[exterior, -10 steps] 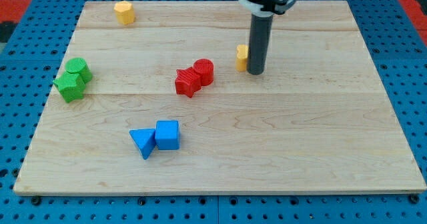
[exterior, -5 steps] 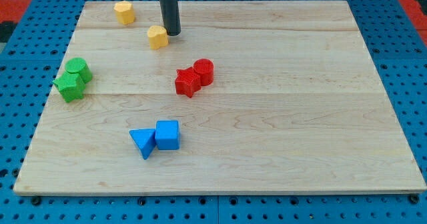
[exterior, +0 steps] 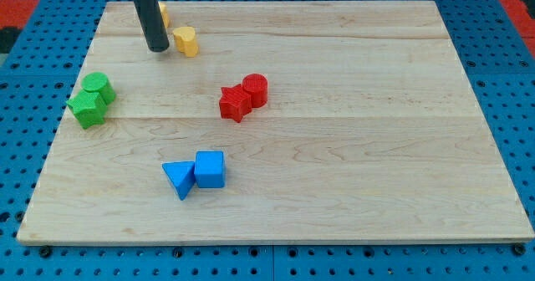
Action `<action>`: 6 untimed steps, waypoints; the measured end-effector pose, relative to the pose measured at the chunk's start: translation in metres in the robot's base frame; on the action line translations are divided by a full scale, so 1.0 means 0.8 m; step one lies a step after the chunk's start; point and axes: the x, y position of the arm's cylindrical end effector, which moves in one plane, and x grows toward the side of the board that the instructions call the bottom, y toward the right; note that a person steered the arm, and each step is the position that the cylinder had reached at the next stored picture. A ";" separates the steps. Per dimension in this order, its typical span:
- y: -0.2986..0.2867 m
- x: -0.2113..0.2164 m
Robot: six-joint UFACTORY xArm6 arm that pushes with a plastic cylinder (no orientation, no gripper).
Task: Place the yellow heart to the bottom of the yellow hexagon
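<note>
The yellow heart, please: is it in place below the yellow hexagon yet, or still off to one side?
Off to one side: the yellow heart lies to the view's right of my tip, whose rod mostly hides the yellow hexagon.

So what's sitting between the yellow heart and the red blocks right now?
Nothing: in the camera view the board is bare wood between the yellow heart and the red blocks. My tip stands on the heart's other side, toward the view's left.
</note>
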 end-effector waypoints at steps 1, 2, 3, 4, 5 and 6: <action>0.049 0.028; 0.098 0.011; 0.067 -0.034; 0.022 -0.069; 0.007 -0.076; 0.047 -0.075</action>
